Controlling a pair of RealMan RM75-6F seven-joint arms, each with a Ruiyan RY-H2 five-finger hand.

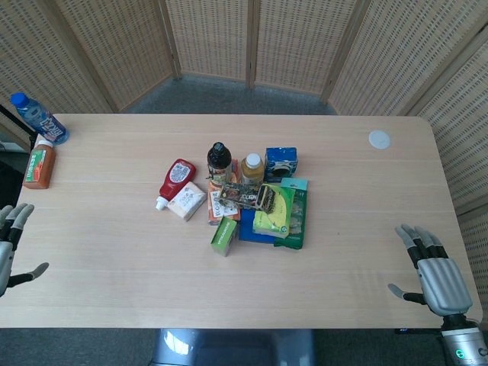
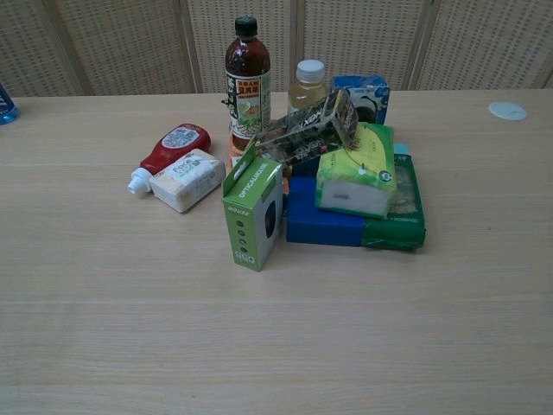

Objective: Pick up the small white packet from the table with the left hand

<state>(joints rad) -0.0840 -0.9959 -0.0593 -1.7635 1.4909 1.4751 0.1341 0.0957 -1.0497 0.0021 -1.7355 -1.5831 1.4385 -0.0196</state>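
Step in hand: the reach has not closed on anything; judged from the layout, the task is at its start.

Left robot hand (image 1: pixel 9 248): at the table's near left edge in the head view, fingers apart and holding nothing; out of the chest view.

Right robot hand (image 1: pixel 436 274): at the near right corner, fingers spread, released, nothing in it.

Small white packet (image 1: pixel 186 201): lies flat on the table (image 1: pixel 114 259), well apart from the left robot hand, ahead of it and inward toward the middle. It sits at the left fringe of the clutter, touching the red ketchup bottle (image 1: pixel 175 181) behind it, with the green box (image 2: pixel 253 212) just beside it on the inner side.

Long axis: runs diagonally, its near-left end toward the left robot hand, its far end toward the pile.

Nearer hand: the left, clearly; the whole pile stands between the packet and the right robot hand.

Next move, as a judgement: the open table on the packet's near-left side gives the freest approach; the ketchup bottle crowds the far side.
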